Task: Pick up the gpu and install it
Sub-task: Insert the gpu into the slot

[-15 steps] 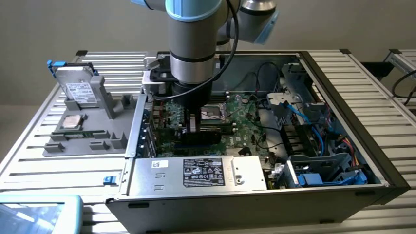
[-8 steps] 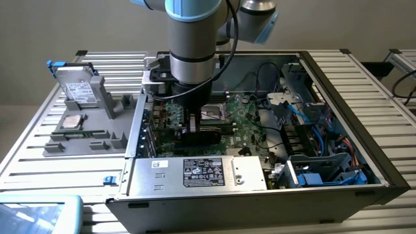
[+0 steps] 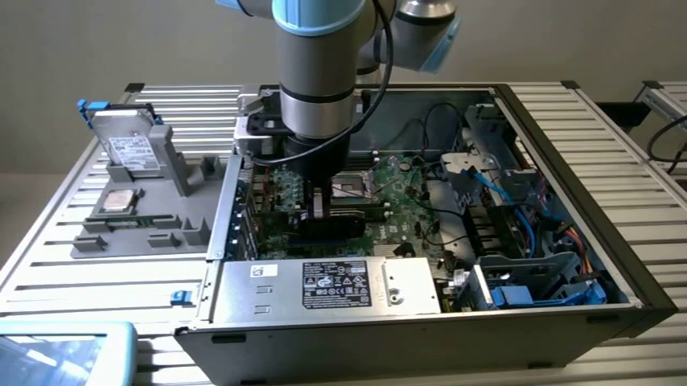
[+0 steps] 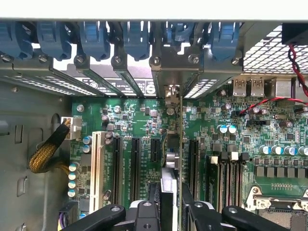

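Gripping one gpu [image 4: 177,159] edge-on, one tool [image 4: 170,204], over motherboard [image 4: 130,115]

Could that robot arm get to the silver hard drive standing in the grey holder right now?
Probably not at once: the gripper is down inside the open computer case, closed on the thin green card.

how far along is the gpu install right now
Done: the gpu is off the grey parts tray and inside the open case. In hand: the gripper is shut on the card's top edge, holding it on edge over the motherboard, its bracket up at the rear slot openings. Left: whether the card is fully pressed into its slot cannot be told; the gripper has not let go.
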Tool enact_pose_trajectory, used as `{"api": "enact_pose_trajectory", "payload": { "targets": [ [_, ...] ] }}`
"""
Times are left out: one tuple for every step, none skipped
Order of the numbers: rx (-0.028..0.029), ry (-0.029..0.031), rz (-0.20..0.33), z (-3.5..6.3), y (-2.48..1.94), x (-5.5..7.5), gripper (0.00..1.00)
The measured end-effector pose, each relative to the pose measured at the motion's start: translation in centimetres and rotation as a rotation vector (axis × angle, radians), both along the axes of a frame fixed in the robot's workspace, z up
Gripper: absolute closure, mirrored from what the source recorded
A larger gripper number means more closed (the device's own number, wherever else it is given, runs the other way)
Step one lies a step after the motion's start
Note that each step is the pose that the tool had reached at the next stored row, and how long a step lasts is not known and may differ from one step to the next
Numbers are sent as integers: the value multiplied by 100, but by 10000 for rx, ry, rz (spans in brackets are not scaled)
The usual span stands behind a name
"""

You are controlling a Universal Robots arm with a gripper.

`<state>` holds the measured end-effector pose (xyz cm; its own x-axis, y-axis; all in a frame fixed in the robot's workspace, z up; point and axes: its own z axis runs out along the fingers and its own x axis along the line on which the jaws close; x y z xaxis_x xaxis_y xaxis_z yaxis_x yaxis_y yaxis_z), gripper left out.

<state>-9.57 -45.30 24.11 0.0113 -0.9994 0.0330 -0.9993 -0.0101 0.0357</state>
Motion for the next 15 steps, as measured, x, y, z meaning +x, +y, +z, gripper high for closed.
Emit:
{"api": "enact_pose_trajectory", "payload": {
  "targets": [
    [0,0,-1,0,0,0,72],
    [0,0,-1,0,0,-1,72],
    [0,0,-2,0,0,-1,72],
    [0,0,-2,0,0,-1,72],
    [0,-10,-2,0,0,-2,72],
    [-1,-17,-3,-1,0,-2,72],
    [0,-26,-2,-1,0,-2,72],
    [0,-36,-3,-1,0,-2,72],
    [0,-38,-2,-2,0,-2,72],
    [0,-39,-2,-1,0,-2,72],
    [0,-39,-2,-1,0,-2,72],
    [0,-39,-2,-2,0,-1,72],
    [0,-39,-2,-2,0,-1,72],
    [0,-40,-2,-2,0,-1,72],
    [0,-40,-2,-2,0,-1,72]
  ]
}}
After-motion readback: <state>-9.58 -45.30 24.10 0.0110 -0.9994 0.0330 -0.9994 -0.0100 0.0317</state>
